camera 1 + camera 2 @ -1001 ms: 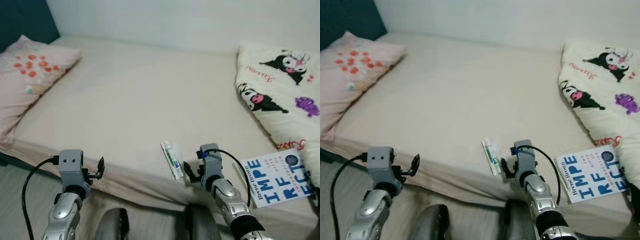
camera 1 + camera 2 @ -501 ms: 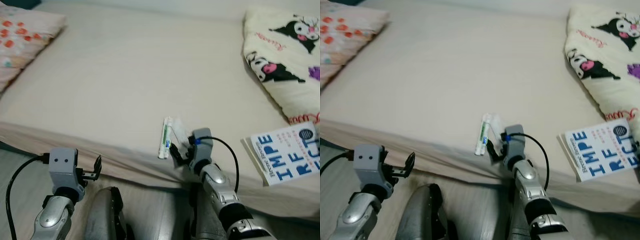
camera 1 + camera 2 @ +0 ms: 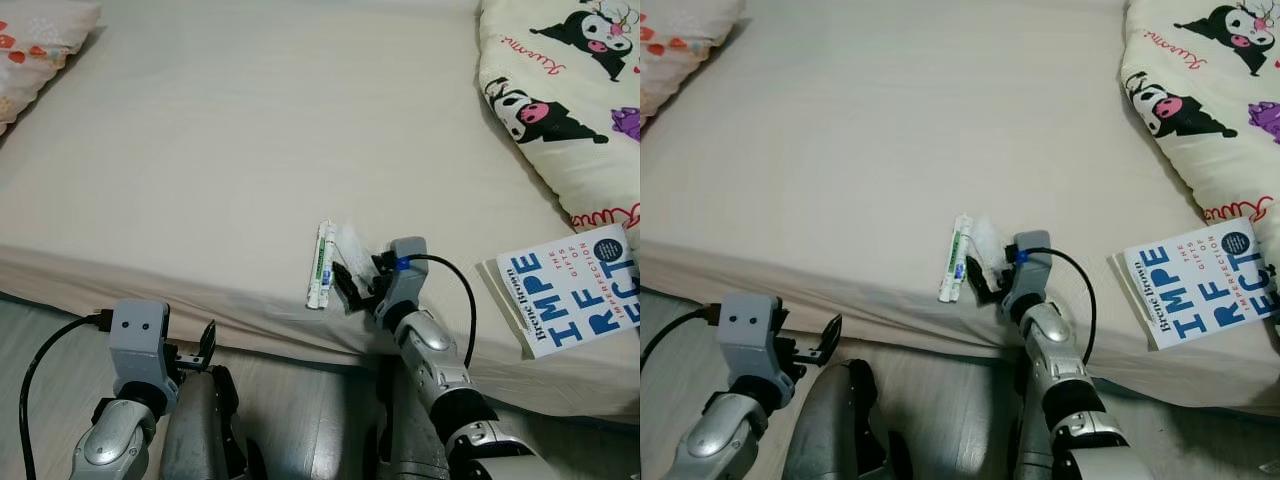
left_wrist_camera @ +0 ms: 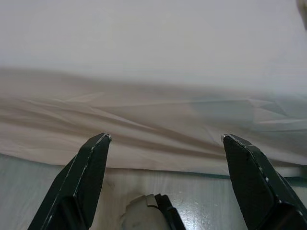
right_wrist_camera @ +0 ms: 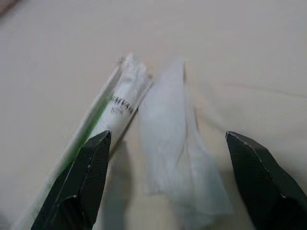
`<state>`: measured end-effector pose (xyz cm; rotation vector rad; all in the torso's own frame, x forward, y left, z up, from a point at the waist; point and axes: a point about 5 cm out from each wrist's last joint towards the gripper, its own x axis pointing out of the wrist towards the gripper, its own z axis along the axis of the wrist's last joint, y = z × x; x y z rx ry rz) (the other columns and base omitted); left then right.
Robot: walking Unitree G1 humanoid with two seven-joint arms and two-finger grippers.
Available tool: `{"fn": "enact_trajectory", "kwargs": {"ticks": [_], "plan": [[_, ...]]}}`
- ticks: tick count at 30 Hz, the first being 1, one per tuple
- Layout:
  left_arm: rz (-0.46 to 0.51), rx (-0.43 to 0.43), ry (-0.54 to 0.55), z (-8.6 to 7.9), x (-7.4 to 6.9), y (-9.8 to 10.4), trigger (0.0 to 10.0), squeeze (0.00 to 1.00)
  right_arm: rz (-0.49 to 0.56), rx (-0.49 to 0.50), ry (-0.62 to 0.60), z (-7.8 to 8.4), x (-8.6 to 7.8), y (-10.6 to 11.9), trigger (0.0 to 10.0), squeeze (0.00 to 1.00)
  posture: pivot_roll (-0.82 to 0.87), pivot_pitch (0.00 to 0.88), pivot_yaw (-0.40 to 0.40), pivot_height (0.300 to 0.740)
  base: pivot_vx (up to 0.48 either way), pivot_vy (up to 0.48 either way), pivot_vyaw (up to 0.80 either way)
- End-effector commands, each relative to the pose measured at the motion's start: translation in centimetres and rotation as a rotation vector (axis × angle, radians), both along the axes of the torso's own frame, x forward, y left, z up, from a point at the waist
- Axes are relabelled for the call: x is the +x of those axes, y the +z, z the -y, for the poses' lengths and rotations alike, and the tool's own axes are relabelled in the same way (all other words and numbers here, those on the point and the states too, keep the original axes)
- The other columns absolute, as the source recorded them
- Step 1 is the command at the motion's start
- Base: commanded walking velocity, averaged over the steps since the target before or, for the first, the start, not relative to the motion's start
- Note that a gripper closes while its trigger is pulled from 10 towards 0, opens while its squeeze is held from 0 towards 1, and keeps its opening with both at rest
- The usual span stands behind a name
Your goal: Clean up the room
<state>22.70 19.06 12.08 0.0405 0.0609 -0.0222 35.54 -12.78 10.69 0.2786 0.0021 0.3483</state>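
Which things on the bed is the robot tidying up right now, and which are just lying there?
Being tidied:
- white wrapper, between the open right tool
- tube, right beside it

Just lying there:
- book
- cartoon blanket
- pillow
- left tool, open, idle below the bed edge

Silver jointed arms, grey boxy wrist blocks, black looping cables, black tapered jaws, blue wrist connector.

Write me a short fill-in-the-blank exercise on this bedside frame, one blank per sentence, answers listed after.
1. The right gripper reaches over the bed edge with its fingers ____.
2. Between those fingers lies a crumpled white ____, beside the white-and-green tube.
3. The blue-lettered white book lies on the robot's ____ side of the beige bed sheet.

Answers: open; tissue; right
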Motion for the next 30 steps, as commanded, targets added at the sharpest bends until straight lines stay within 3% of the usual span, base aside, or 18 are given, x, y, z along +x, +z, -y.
{"fn": "enact_trajectory", "kwargs": {"ticks": [1, 7, 17, 21, 27, 28, 29, 30], "plan": [[-0.042, -0.004, 0.005, 0.2, -0.5, -0.7, 10.0, 0.00, -0.093, 0.118, -0.001, -0.1, -0.8, -1.7, 10.0, 0.00, 0.07, 0.402, -0.017, 0.503, 0.000, 0.000, 0.00], [-0.045, -0.010, 0.001, 0.6, -0.5, -0.5, 10.0, 0.00, -0.115, 0.160, 0.055, -1.5, -1.2, -2.2, 10.0, 0.00, 0.07, 0.403, -0.019, 0.503, 0.000, 0.000, 0.00], [-0.039, -0.034, -0.013, 1.4, -0.4, -0.2, 10.0, 0.00, -0.068, 0.179, 0.207, -4.6, -1.1, -0.8, 10.0, 0.00, 0.06, 0.405, -0.030, 0.503, 0.000, 0.000, 0.00], [-0.041, -0.042, -0.018, 1.8, -0.5, -0.2, 10.0, 0.00, -0.085, 0.115, 0.241, -5.8, -0.9, -0.8, 10.0, 0.00, 0.05, 0.410, -0.035, 0.503, 0.000, 0.000, 0.00], [-0.053, -0.051, -0.017, 2.2, -0.9, -0.4, 10.0, 0.00, -0.146, -0.137, 0.214, -8.0, 0.3, -0.2, 10.0, 0.00, 0.05, 0.418, -0.047, 0.503, 0.000, 0.000, 0.00], [-0.053, -0.051, -0.017, 2.2, -0.9, -0.4, 10.0, 0.00, -0.146, -0.137, 0.214, -8.0, 0.3, -0.2, 10.0, 0.00, 0.05, 0.418, -0.047, 0.503, 0.000, 0.000, 0.00], [-0.055, -0.052, -0.017, 2.2, -0.9, -0.4, 10.0, 0.00, -0.151, -0.210, 0.208, -8.3, 0.4, -0.2, 10.0, 0.00, 0.04, 0.419, -0.050, 0.503, 0.000, 0.000, 0.00], [-0.055, -0.052, -0.017, 2.2, -0.9, -0.4, 10.0, 0.00, -0.151, -0.210, 0.208, -8.3, 0.4, -0.2, 10.0, 0.00, 0.04, 0.419, -0.050, 0.503, 0.000, 0.000, 0.00]]}}
